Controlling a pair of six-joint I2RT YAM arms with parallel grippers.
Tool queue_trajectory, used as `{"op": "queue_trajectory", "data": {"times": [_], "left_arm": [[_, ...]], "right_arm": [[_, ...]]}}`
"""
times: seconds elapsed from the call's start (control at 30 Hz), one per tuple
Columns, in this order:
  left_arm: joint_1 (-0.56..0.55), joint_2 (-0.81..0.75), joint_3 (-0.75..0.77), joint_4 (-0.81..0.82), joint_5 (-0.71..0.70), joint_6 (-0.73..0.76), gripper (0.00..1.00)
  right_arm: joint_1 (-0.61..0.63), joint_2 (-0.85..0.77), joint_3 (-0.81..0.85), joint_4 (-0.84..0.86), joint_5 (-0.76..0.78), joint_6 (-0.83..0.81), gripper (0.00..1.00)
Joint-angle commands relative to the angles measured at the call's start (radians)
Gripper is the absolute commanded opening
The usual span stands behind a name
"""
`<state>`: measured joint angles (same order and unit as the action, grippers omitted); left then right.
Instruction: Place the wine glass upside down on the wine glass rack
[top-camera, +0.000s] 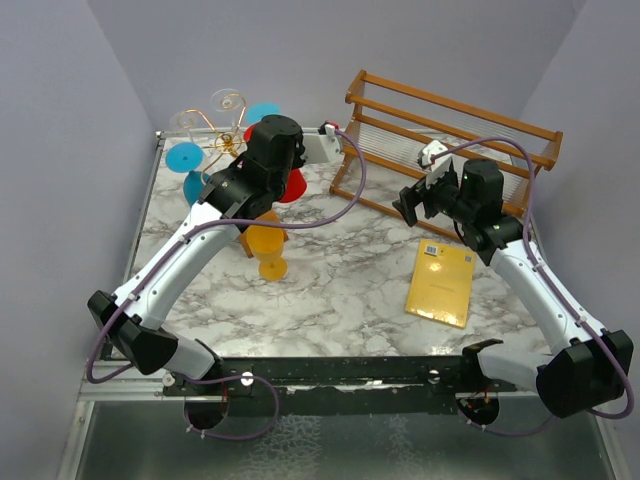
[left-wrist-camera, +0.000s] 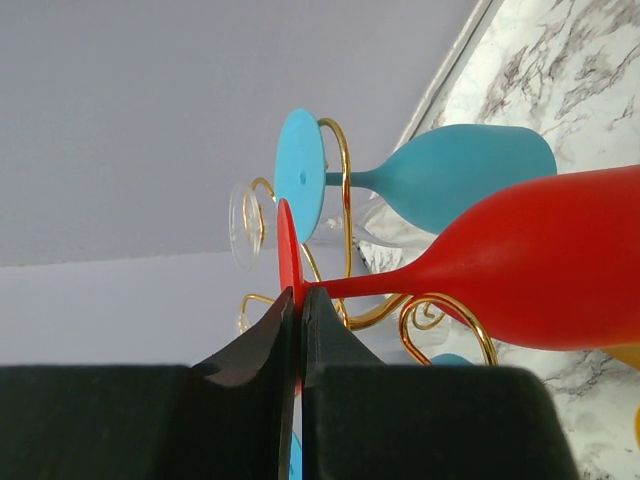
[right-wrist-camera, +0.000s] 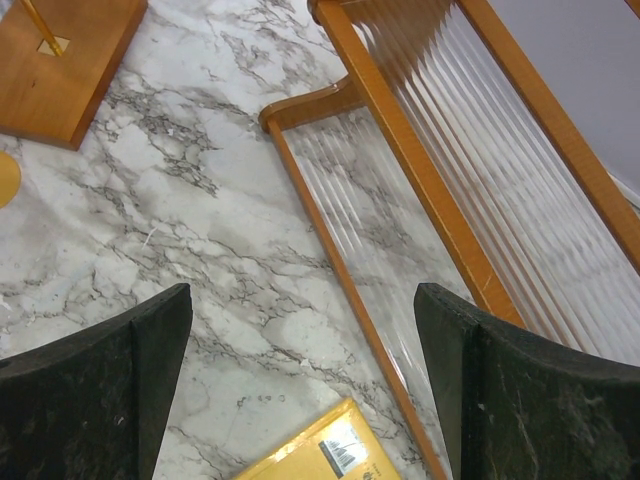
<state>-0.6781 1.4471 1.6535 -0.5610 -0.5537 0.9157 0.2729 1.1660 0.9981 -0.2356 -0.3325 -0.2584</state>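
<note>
The gold wire wine glass rack (left-wrist-camera: 346, 190) stands at the table's far left on its orange-brown wooden base (right-wrist-camera: 62, 60); it also shows in the top view (top-camera: 228, 103). My left gripper (left-wrist-camera: 298, 292) is shut on the foot of a red wine glass (left-wrist-camera: 540, 260) and holds it level with the rack's arms, its stem lying by a curled gold arm. In the top view the left gripper (top-camera: 262, 145) covers most of the red glass (top-camera: 292, 187). A blue glass (left-wrist-camera: 455, 180) and a clear glass (left-wrist-camera: 245, 225) hang on the rack. My right gripper (right-wrist-camera: 302, 295) is open and empty above the marble.
A yellow glass (top-camera: 268, 245) stands on the table in front of the rack's base. A large brown slatted wooden rack (top-camera: 450, 135) stands at the back right. A yellow envelope (top-camera: 440, 283) lies on the marble table (top-camera: 340, 270) near the right arm.
</note>
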Motion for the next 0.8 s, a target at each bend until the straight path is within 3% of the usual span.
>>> {"op": "queue_trajectory", "data": {"times": [0.0,0.77], "left_arm": [[0.001,-0.042,0.003,-0.041,-0.046,0.020,0.00],[0.002,-0.050,0.041,-0.142,-0.037,0.042,0.00]], "right_arm": [[-0.009,0.004,0.000,0.025,-0.028,0.007,0.92],[-0.011,0.033,0.013,0.013,-0.038,0.002,0.92]]}}
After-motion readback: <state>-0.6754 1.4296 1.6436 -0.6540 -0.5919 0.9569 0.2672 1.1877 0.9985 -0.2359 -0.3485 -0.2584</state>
